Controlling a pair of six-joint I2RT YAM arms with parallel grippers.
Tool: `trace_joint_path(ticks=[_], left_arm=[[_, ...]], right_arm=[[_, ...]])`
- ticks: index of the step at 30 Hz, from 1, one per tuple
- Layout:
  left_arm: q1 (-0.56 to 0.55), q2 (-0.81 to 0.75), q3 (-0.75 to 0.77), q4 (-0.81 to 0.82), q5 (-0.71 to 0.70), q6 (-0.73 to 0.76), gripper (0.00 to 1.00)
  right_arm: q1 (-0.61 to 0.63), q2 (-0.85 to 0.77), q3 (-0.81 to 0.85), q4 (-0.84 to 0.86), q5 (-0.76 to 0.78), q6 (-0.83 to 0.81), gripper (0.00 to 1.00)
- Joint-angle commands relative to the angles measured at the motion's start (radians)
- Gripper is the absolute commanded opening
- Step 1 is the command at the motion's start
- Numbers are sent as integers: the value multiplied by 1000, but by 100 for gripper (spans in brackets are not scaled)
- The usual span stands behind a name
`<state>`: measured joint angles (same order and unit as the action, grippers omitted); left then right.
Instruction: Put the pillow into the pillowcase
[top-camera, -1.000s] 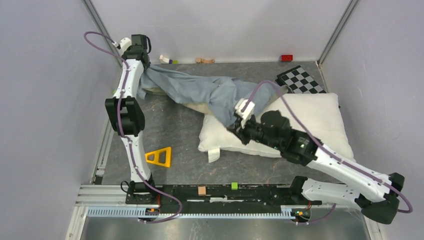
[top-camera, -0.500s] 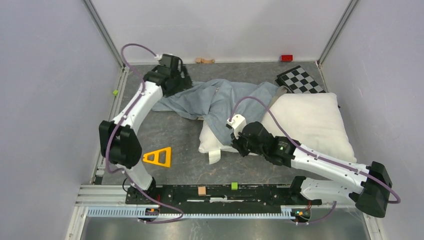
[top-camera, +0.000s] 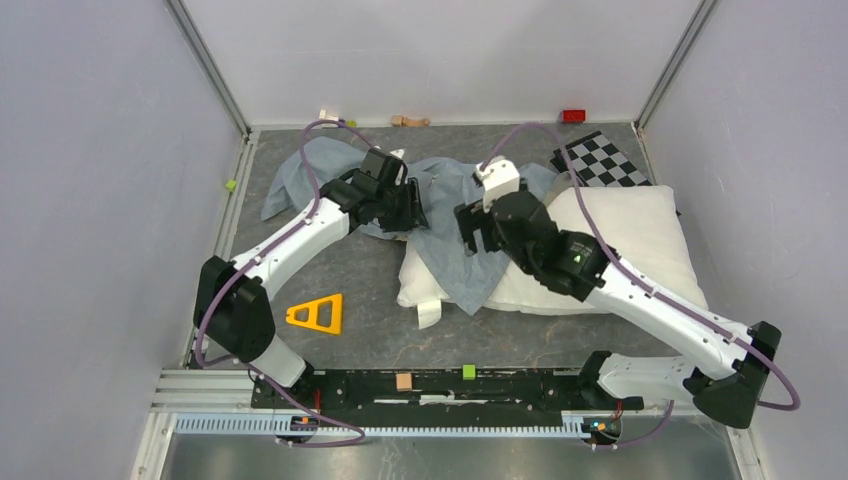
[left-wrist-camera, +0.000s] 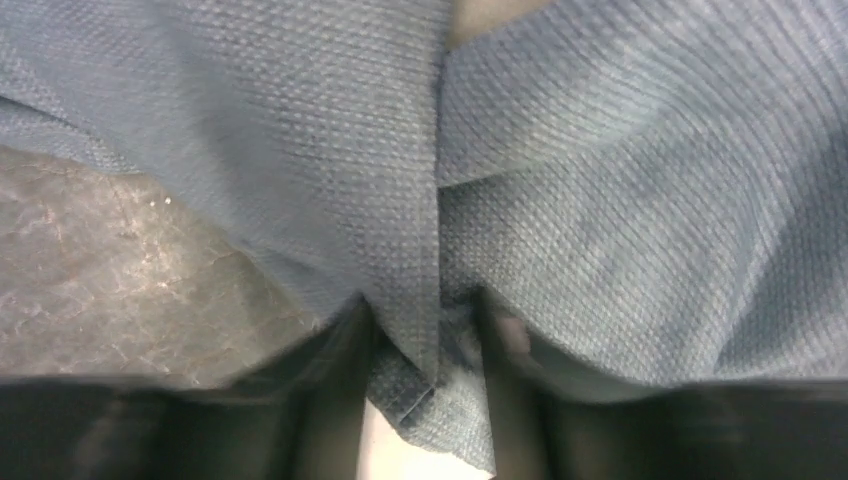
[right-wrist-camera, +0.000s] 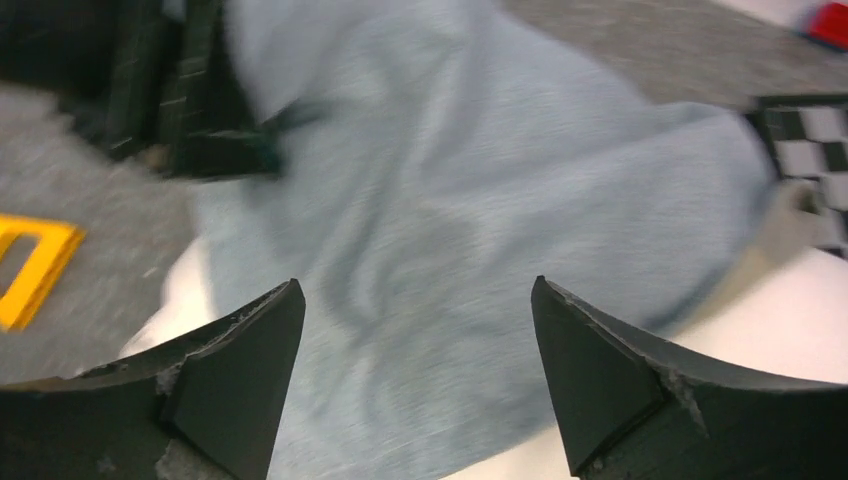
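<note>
Left gripper (left-wrist-camera: 425, 320) straddles a pillowcase (top-camera: 440, 190) fold beside the pillow (top-camera: 630, 240); whether it pinches is unclear. Right gripper (right-wrist-camera: 418, 290), fingers spread, hovers over the pillow's left end.

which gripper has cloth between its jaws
the left gripper: a fold of the pillowcase sits between its jaws, while the right gripper has its jaws wide open over the cloth with nothing between them

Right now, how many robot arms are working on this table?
2. The left arm reaches to the pillowcase; the right arm stretches over the pillow. None seems hidden.
</note>
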<state>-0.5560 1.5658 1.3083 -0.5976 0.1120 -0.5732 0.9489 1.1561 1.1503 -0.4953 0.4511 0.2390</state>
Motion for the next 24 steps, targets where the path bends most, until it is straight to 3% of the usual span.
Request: trace_joint_path(ticks=[1, 3, 4, 10, 13, 15, 17, 18, 24], left_arm=[[2, 18, 82, -62, -105, 16, 28], [9, 17, 131, -107, -183, 26, 6], [15, 16, 148, -119, -197, 29, 3], [48, 23, 213, -164, -227, 45, 2], [85, 9, 217, -169, -227, 49, 2], [125, -6, 220, -180, -229, 45, 2], [177, -27, 226, -201, -238, 39, 2], [199, -45, 227, -217, -255, 34, 2], [322, -202, 237, -298, -368, 39, 2]], right_arm=[[-127, 28, 78, -87, 135, 4, 94], [-195, 52, 73, -101, 170, -6, 98], [-238, 66, 61, -86, 145, -15, 98], [-392, 203, 22, 34, -5, -58, 97], [-407, 281, 104, 70, -105, -72, 72], [-403, 335, 207, 58, -160, -65, 35], [-383, 387, 322, 52, -203, -64, 7], [-367, 421, 378, 46, -221, -63, 1], [-230, 632, 730, 21, -337, -50, 0]])
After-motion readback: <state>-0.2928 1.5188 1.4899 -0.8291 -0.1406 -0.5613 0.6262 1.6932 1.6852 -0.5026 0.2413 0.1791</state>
